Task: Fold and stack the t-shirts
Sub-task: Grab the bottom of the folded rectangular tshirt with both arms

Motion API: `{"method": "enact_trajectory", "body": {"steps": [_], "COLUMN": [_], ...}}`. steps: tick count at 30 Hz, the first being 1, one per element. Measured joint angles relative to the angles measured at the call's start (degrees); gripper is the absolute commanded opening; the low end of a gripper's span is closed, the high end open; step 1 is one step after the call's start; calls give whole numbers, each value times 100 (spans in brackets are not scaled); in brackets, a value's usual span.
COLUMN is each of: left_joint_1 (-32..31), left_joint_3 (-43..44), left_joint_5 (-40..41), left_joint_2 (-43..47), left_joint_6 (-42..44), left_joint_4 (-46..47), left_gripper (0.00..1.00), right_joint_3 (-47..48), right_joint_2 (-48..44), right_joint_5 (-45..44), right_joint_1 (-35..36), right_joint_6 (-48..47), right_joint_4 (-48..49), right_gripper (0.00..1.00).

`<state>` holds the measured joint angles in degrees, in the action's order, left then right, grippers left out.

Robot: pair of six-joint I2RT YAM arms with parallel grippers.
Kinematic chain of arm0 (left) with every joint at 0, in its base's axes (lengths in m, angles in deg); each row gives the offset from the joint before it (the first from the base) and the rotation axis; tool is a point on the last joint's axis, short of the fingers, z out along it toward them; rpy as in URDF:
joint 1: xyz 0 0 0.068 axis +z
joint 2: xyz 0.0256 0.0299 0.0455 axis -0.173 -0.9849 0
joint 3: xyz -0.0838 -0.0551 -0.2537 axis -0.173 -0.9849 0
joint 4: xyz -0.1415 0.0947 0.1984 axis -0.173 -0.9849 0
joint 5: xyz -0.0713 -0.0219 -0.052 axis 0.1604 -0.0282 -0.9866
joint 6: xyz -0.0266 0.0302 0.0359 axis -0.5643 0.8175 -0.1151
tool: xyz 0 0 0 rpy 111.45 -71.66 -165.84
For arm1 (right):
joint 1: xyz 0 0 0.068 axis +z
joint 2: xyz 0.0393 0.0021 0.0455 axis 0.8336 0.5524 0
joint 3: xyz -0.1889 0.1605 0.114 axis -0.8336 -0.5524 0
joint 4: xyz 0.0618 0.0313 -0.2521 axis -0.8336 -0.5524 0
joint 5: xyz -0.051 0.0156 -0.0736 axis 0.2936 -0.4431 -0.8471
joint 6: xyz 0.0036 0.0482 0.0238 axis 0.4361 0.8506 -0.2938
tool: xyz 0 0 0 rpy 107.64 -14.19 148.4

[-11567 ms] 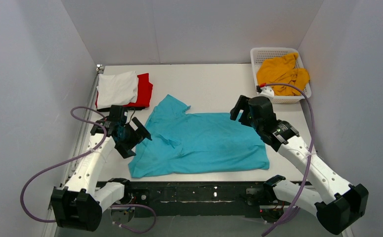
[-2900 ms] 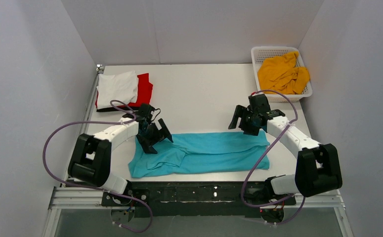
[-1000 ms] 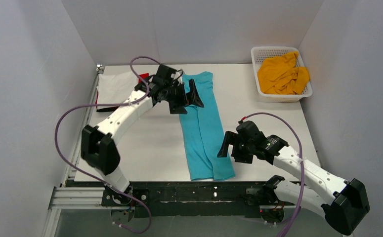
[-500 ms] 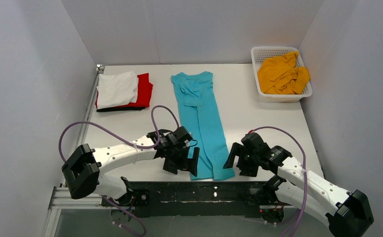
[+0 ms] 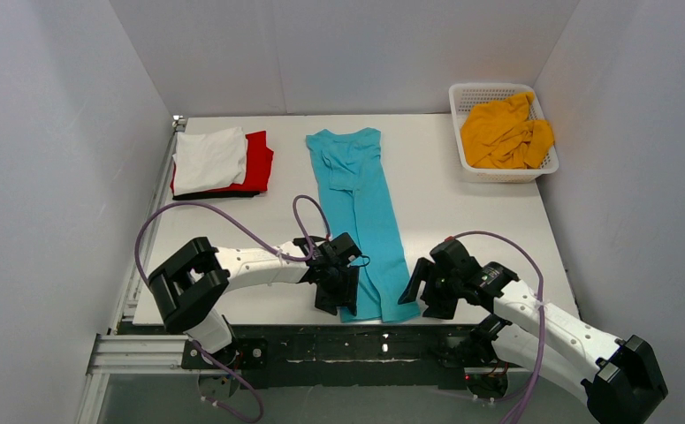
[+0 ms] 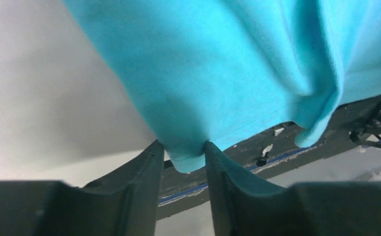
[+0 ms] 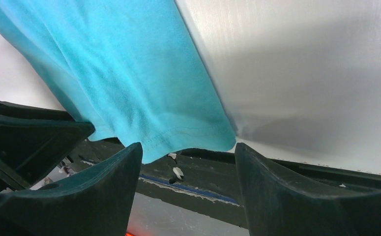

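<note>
**Top view.** The turquoise t-shirt point(image 5: 362, 208) lies on the white table point(image 5: 462, 221), folded into a long narrow strip. It runs from 12 o'clock, where the collar end sits, down to the near edge at 6 o'clock. At 10 o'clock stands a pile of folded shirts: the white t-shirt point(image 5: 208, 159) on top, the red t-shirt point(image 5: 261, 163) showing at its 3 o'clock side, and the black t-shirt point(image 5: 215, 194) as a thin sliver at the bottom. At 2 o'clock the mustard-yellow t-shirt point(image 5: 502, 132) is bunched up in the white lattice basket point(image 5: 462, 93). Both arms reach low across the near edge. The left gripper point(image 5: 338, 291) is at the strip's 7 o'clock corner and the right gripper point(image 5: 416, 291) just beside its 5 o'clock corner.

**Left wrist view.** The left gripper point(image 6: 183, 147) is closing on the turquoise t-shirt point(image 6: 213, 64). Its two dark fingers point(image 6: 139, 182) stand close together with the hemmed corner of the cloth lying between them, not yet pinched. The stitched hem runs off toward 3 o'clock, where it shows against the dark frame rail point(image 6: 277, 152) at the table's near edge.

**Right wrist view.** The right gripper point(image 7: 187, 147) has its fingers point(image 7: 277, 182) spread wide apart, holding nothing. The other near corner of the turquoise t-shirt point(image 7: 129, 73) lies in the gap between them. From this view it cannot be told whether either finger touches the cloth. The bare table point(image 7: 301, 64) fills the frame from 12 to 3 o'clock, and the dark frame rail point(image 7: 203, 182) crosses behind the fingertips.
</note>
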<state>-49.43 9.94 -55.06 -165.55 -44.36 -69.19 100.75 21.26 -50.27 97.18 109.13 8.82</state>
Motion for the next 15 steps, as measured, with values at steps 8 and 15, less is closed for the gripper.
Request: {"method": "enact_trajectory", "body": {"steps": [8, 15], "left_joint_1": [-13, -46], "left_joint_3": [-66, -72], "left_joint_5": [133, 144], "left_joint_2": [0, -2], "left_joint_6": [-212, -330], "left_joint_4": [-81, -127], "left_gripper": [19, 0], "right_joint_3": [-109, -214], "right_joint_2": [142, 555], "right_joint_5": [11, 326], "right_joint_1": [-20, -31], "right_joint_6": [144, 140], "right_joint_4": [13, 341], "right_gripper": [65, 43]}}
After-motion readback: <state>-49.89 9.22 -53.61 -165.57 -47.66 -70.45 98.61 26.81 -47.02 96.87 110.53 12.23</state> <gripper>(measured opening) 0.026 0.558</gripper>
